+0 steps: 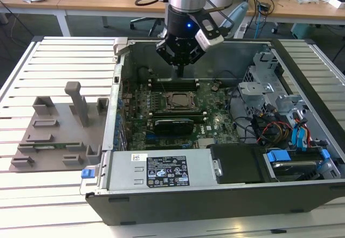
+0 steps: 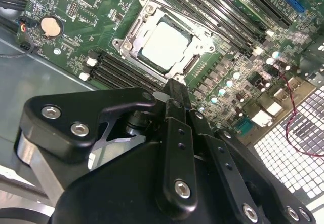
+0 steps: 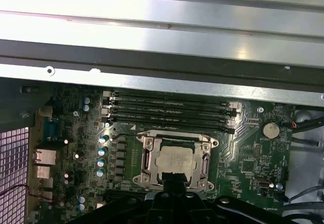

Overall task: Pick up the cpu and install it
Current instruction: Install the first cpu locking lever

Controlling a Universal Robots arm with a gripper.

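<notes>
One open computer case (image 1: 226, 195): it is lying on a slatted metal table (image 1: 64, 49) in the exterior view, its side panel off and the motherboard (image 1: 215, 114) facing up inside it.
Holder plate (image 1: 59, 135): this grey plastic fixture with upright posts is sitting on the slats at the exterior view's left, well apart from the arm.
Arm: it is hanging over the case's far side, with the gripper (image 1: 180, 68) pointing down at the board, near the socket but above it.
Jaws: in the second wrist view the gripper (image 2: 174, 95) is showing its fingers drawn together into one narrow tip, with nothing between them.
Socket frame (image 2: 164, 44): the metal-edged frame is lying on the motherboard next to the memory slots (image 3: 169, 113), which are running alongside it.
Cpu (image 2: 164, 44): in both wrist views the silvery square chip (image 3: 174, 160) is sitting flat within the socket frame, apparently already seated, clear of the fingertips.
Handling, as a judgement: the chip is looking light, stiff and thin, with a smooth metal top that is likely slippery; its underside contacts and the socket beneath are probably fragile.
Hold, as a judgement: two opposite edges of the rim are offering the safest grip, kept level and with gentle squeeze.
</notes>
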